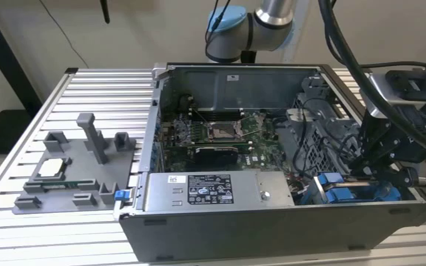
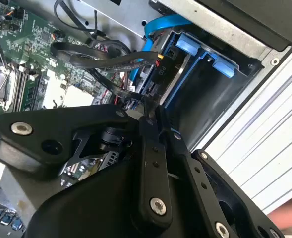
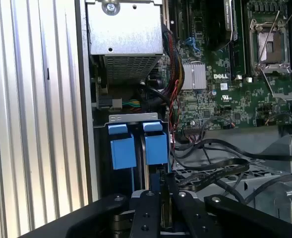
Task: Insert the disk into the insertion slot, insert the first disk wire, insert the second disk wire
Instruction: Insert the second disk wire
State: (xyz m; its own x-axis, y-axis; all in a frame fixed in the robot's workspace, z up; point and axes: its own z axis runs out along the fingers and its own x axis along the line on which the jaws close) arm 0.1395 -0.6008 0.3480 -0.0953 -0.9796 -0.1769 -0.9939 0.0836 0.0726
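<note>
The big computer case [image 1: 272, 221] lies open on the table. The slot [image 1: 354, 191], with blue parts, sits in its near corner beside the power box [image 1: 217, 191]. The gripper [image 3: 164, 208] is down at the slot, its fingers pinched nearly together on something thin, maybe a wire; I cannot tell. Go slow and straight. Metal walls and loose black cables [image 3: 210, 171] crowd close.

From where I stand, the only sizeable print is on the dark label [image 1: 209, 189] on top of the power-supply box [image 1: 272, 191], well away from the gripper [image 1: 361, 170] along the case's near edge. Its lines are too small to make out. In the first wrist view, white lettering marks the motherboard [image 3: 225, 94] beyond the gripper, and it reads DELL.
</note>
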